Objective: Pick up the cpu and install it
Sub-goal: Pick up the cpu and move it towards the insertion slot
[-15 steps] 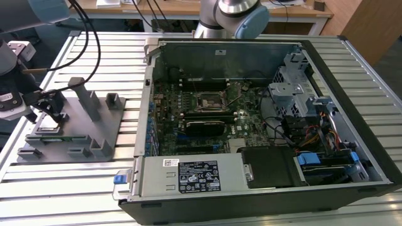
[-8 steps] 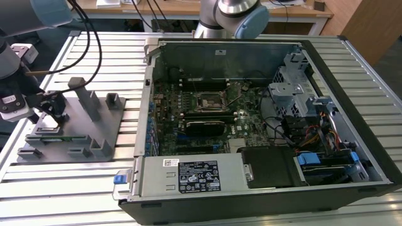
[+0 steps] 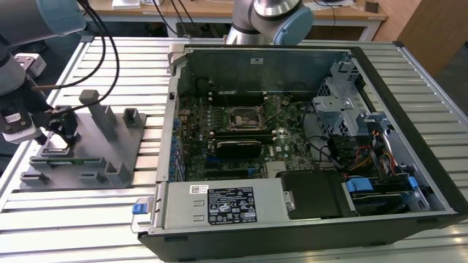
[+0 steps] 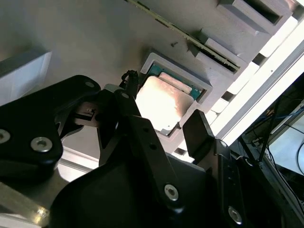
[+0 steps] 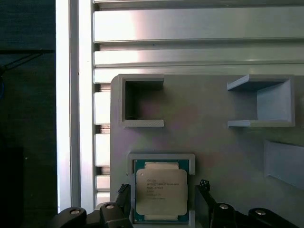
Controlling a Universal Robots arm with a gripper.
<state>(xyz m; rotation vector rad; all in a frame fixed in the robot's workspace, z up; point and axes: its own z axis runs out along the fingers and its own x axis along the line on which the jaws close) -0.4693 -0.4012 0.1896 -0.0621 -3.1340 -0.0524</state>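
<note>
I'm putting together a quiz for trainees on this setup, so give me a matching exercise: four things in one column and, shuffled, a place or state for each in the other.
Things:
1. cpu
2. gripper
3. socket
4. computer case

Places or states:
A. lies open on the slatted table, at the exterior view's right
B. sits in a framed pocket of the grey tray
C. open, straddling the cpu
D. in the middle of the green board

Pairs: 1-B, 2-C, 3-D, 4-A.
</note>
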